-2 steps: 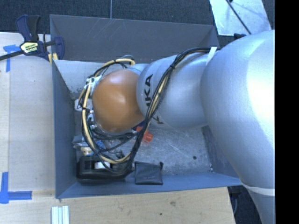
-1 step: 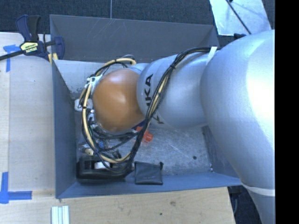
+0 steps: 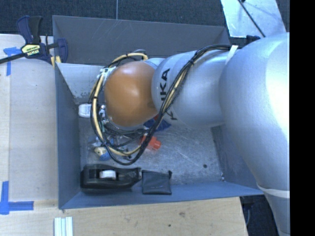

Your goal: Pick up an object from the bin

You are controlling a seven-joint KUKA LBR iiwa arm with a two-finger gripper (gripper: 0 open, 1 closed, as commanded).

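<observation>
Plainly, the gripper (image 3: 116, 133) sits low over the left half of the bin (image 3: 69, 132), tucked beneath the orange cover (image 3: 129, 93) on the wrist and ringed by yellow-and-black cables (image 3: 98, 100); whether it is open or closed on anything I cannot tell, since cover and cables hide its working end. No one thing can be named as the pick; the nearest candidates lie close around it: a small yellow-and-blue piece (image 3: 101, 152) to its lower left, a small red piece (image 3: 153, 144) to its right, and a white object (image 3: 84, 110) by the left wall, a little above. Further out, along the near wall, a black tape dispenser (image 3: 108, 176) lies flat with a black folded thing (image 3: 156, 182) just beside it; a scrap of blue (image 3: 165, 125) peeps from under the arm (image 3: 197, 95).

By my judgement, the step in hand is the close on one of the small pieces. To do it well, come straight down with the chosen piece centred; stay clear of the left wall and the dispenser; close only when low enough to catch so small a thing; then lift vertically, so the looping cables drag no neighbours along.
</observation>
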